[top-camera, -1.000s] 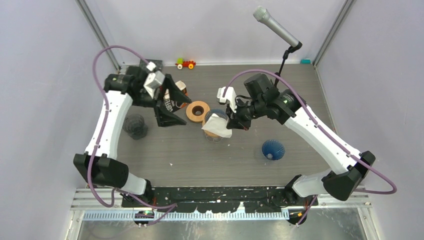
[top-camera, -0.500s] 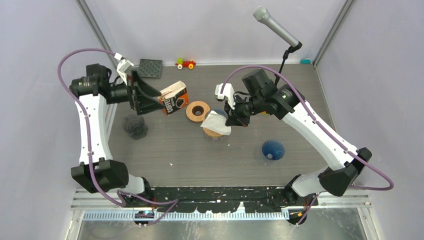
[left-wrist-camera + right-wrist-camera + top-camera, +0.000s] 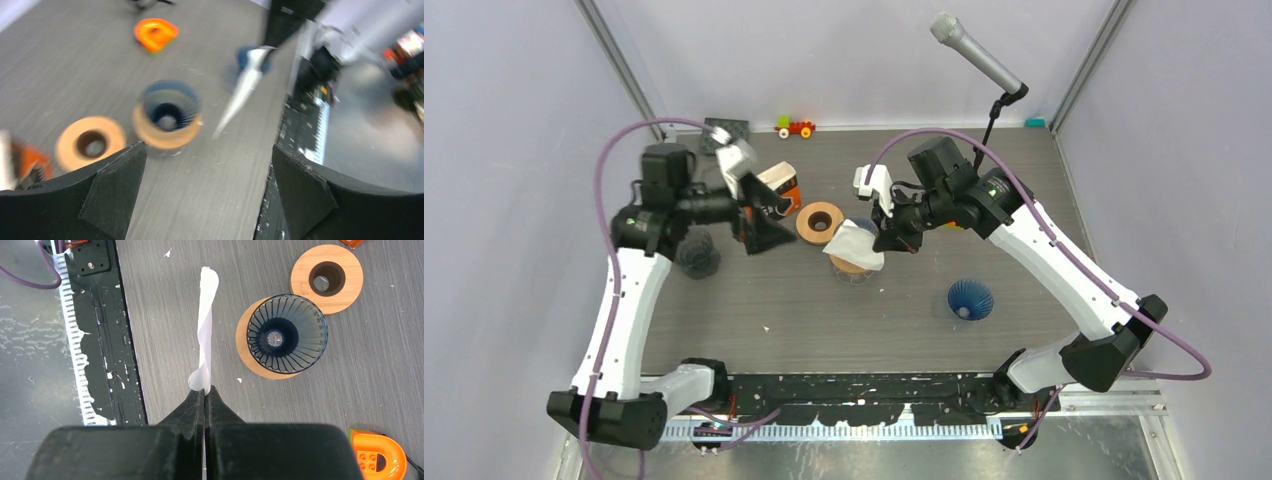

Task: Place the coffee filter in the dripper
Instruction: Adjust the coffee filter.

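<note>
Right end effector [image 3: 205, 390]: closed, pinching one edge of the coffee filter [image 3: 206, 330]. In the wrist view the filter is edge-on, a thin white strip running straight ahead of the fingertips.

The dripper [image 3: 287, 335], dark blue and ribbed on its round wooden base [image 3: 246, 347], lies ahead and to the right of the fingertips, with bare surface [image 3: 170, 315] showing between strip and base. The filter is not in the dripper. From above, the sheet [image 3: 854, 245] covers most of the dripper just left of the right end effector [image 3: 882, 240]. I cannot tell whether it touches the rim.

The wooden ring [image 3: 327, 279] is further ahead, beyond the dripper.

Left end effector [image 3: 207, 150]: fingers spread wide with nothing between them. The left wrist view is motion-blurred. The dripper [image 3: 167, 117] appears just ahead of the gap, and the wooden ring [image 3: 91, 144] by the left finger.

Compared with half a second ago:
- The left arm has moved slightly further in over the table.
- The left end effector [image 3: 764, 215] is now just left of the coffee box [image 3: 779, 185] and near the ring, where it had been further left of the box.
- The right arm and filter are essentially unchanged; the sheet has crept only slightly.
- The dripper and ring are where they were.
</note>
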You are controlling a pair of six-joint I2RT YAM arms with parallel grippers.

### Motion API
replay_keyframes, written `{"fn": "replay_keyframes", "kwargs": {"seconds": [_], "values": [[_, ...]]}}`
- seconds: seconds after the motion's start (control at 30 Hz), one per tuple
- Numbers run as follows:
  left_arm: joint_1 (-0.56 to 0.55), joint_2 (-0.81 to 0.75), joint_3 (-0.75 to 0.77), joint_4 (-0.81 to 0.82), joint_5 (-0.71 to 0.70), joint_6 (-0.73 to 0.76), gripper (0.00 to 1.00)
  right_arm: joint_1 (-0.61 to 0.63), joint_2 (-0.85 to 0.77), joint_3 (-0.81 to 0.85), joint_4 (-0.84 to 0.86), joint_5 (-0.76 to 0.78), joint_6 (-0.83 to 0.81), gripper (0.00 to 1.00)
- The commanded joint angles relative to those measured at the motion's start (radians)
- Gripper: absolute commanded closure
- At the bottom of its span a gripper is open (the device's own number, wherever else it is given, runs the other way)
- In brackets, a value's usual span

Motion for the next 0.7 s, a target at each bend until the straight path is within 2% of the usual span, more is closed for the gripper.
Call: {"fn": "replay_keyframes", "kwargs": {"seconds": [0.0, 0.07, 0.2, 0.43, 0.5, 0.57, 0.67], "values": [[-0.254, -0.026, -0.038, 0.063, -0.005, 0.154, 0.06, 0.019, -0.025, 0.003, 0.033, -0.039, 0.017, 0.99], [-0.336, 0.019, -0.012, 0.084, -0.054, 0.143, 0.14, 0.031, -0.024, -0.001, 0.035, -0.048, 0.019, 0.99], [-0.481, 0.076, 0.001, 0.139, -0.164, 0.195, 0.19, 0.039, -0.027, -0.009, 0.044, -0.071, 0.031, 1.00], [-0.518, 0.175, 0.013, 0.190, -0.093, 0.154, 0.35, 0.042, -0.047, -0.034, 0.061, -0.070, 0.039, 1.00], [-0.520, 0.184, 0.007, 0.212, -0.064, 0.127, 0.45, 0.041, -0.051, -0.045, 0.068, -0.067, 0.039, 1.00], [-0.522, 0.190, 0.002, 0.220, -0.049, 0.114, 0.63, 0.042, -0.054, -0.052, 0.076, -0.065, 0.043, 1.00], [-0.523, 0.186, -0.017, 0.223, -0.034, 0.111, 0.78, 0.042, -0.055, -0.058, 0.083, -0.061, 0.047, 1.00]]}}
